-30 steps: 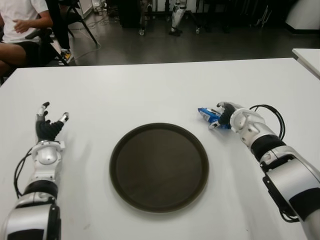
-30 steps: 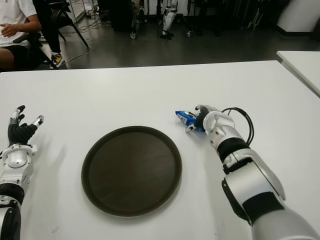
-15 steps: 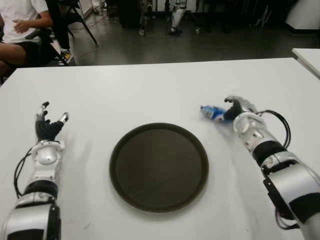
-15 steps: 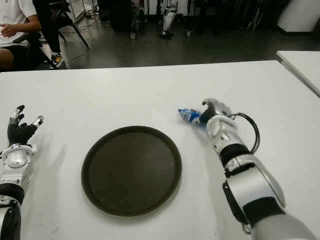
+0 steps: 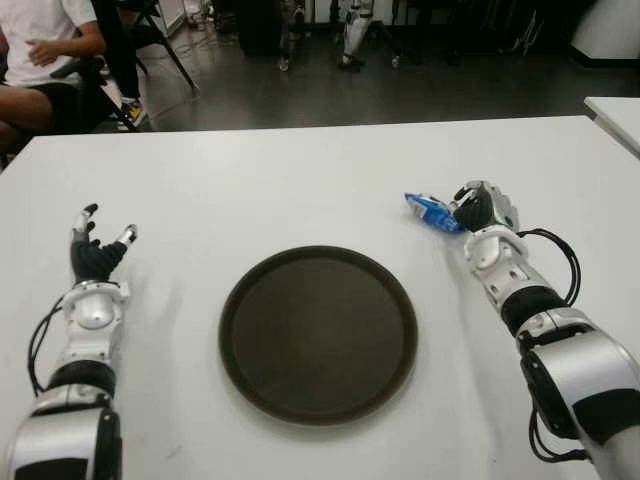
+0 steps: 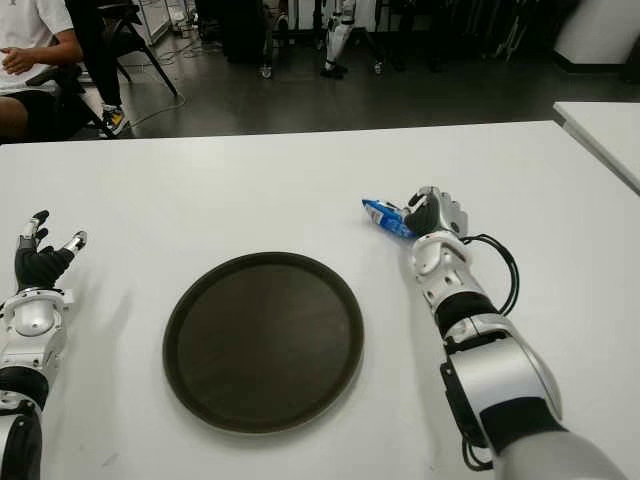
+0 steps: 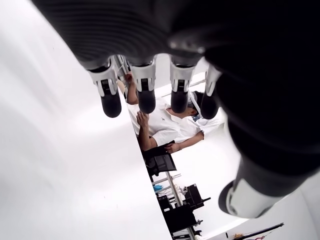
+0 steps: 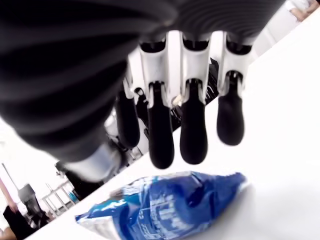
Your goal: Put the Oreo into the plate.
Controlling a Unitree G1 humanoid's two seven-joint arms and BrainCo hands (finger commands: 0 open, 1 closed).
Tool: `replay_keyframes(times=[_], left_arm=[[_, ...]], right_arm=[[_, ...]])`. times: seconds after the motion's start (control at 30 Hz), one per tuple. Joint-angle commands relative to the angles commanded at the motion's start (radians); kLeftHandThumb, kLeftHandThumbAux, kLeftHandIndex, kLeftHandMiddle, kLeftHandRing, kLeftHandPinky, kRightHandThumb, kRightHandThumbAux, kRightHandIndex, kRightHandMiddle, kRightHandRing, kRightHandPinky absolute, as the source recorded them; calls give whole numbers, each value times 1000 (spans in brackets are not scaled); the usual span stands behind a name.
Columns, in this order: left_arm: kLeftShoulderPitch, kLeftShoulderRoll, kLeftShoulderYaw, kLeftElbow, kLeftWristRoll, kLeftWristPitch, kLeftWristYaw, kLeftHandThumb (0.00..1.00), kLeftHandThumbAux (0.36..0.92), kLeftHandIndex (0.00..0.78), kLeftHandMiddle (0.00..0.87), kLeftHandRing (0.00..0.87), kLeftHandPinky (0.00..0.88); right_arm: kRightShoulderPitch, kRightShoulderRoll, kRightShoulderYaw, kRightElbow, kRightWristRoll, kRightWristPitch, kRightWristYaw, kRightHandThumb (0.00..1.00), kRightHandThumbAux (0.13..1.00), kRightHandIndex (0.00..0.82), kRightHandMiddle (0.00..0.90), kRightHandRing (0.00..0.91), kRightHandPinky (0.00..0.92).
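At the right of the eye views, the right hand point(image 5: 482, 208) hovers just beside the Oreo point(image 5: 432, 212), a small blue packet lying on the table point(image 5: 300, 180) up and to the right of the plate point(image 5: 318, 334). Its own wrist view shows the fingers point(image 8: 161, 135) extended and relaxed above the packet point(image 8: 165, 207); they hold nothing, and the packet lies on the white top under the fingertips, apart from them.

The packet looks like a thin foil wrap: light, glossy and probably slippery, soft at its crimped ends and firmer through the middle where the biscuits sit. The contents are likely brittle, so a hard squeeze could crack them, while a weak pinch on the film may let it slide out. The best hold seems to be across the short width at the middle, thumb on one long side and fingers on the other.

The plate is a dark round tray with a low rim, empty, at the centre of the frame and a short way from the packet.

At the far left, the left hand point(image 5: 97, 255) shows idle well apart from the plate, fingers open and holding nothing.
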Motion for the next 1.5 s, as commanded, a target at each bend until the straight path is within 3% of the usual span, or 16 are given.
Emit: replay_keyframes(times=[0.27,0.93,1.5], left_arm=[[2,-3,-1,-7,2,3,12,0,696,0,0,0,0],[4,-4,5,-7,-9,-10,-6,0,749,0,0,0,0],[1,-5,4,-1,-9,-6,0,0,733,0,0,0,0]], right_arm=[[-7,5,-14,2,8,15,-2,704,721,440,772,762,747],[-9,4,-26,-1,12,16,-2,703,721,440,751,742,712],[2,0,-14,3,-11,-12,-102,697,722,434,730,726,696]])
